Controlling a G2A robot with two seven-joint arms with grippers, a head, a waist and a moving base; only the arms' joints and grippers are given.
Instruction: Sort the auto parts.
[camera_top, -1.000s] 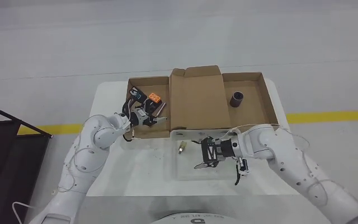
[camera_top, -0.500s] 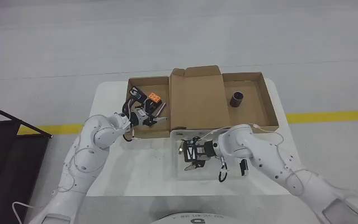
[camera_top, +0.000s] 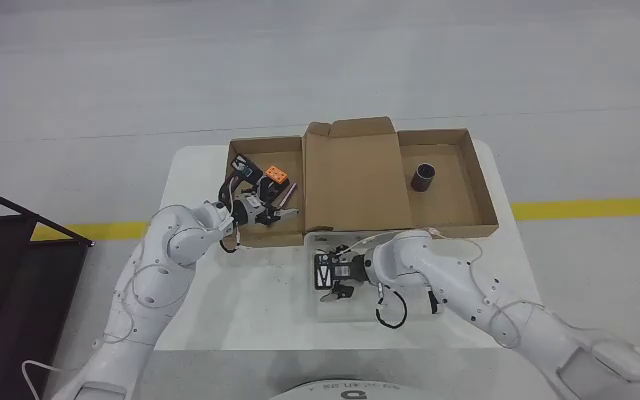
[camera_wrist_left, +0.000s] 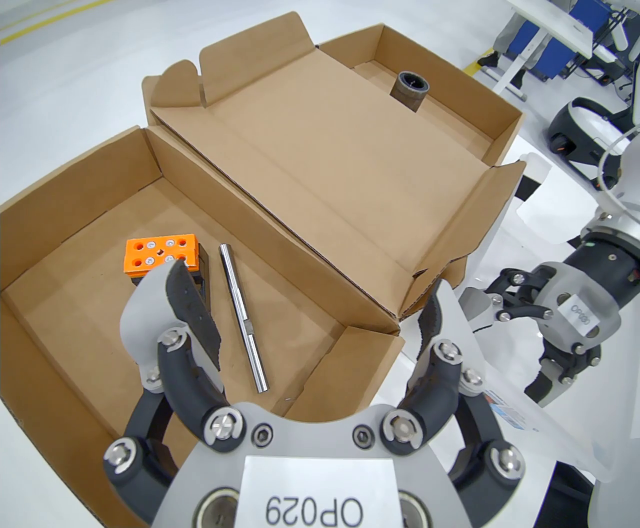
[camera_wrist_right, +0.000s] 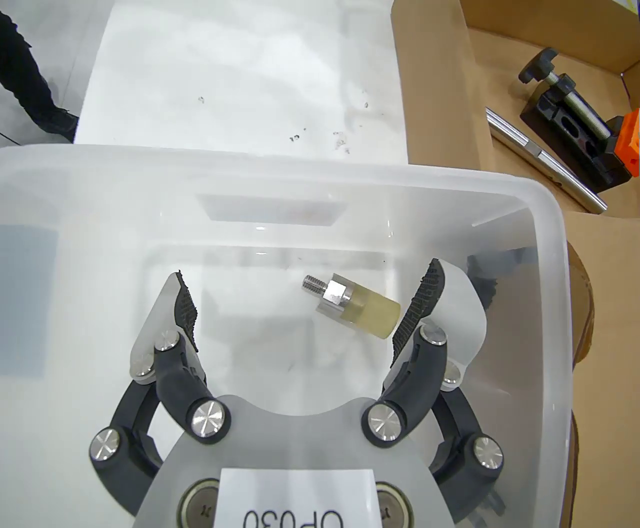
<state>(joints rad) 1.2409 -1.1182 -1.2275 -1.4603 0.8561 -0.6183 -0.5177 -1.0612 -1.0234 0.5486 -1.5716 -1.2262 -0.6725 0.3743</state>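
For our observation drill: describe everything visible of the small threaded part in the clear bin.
The threaded part is a short, pale yellowish cylinder, seemingly plastic or rubber, with a silvery hex collar and threaded stud at one end. It lies on its side on the floor of the clear bin, between the open jaws of the right gripper; contact with one jaw is unclear.

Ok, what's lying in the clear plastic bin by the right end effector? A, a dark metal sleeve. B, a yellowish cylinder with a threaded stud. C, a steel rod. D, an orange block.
B: the right wrist view shows the yellowish cylinder with a threaded stud lying on the floor of the clear plastic bin, between the open fingers of the right end effector.
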